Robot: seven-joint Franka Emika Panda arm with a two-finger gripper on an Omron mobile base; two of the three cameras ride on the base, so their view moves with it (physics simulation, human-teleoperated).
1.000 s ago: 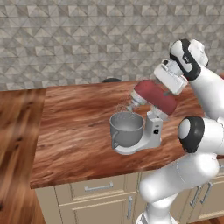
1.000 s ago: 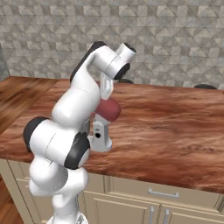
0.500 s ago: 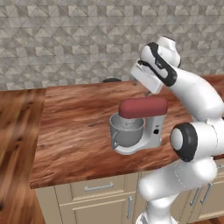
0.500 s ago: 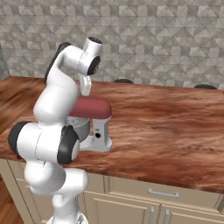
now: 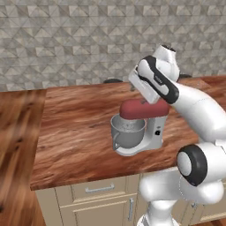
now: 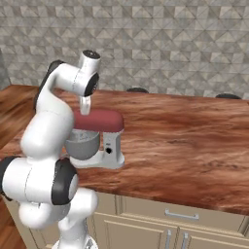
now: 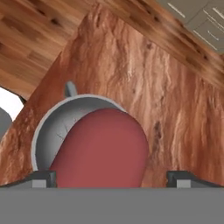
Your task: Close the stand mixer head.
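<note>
Dark-red stand mixer head (image 5: 142, 109) lies level over the steel bowl (image 5: 127, 131), probably heavy, rigid, hinged, glossy-slick; press its rounded top. Gripper (image 7: 111, 178) fingers spread, released, above it.

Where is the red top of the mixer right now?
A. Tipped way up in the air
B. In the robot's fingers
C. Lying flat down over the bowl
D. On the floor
C: the stand mixer head lies level over the grey bowl, with the gripper just above it.
</note>
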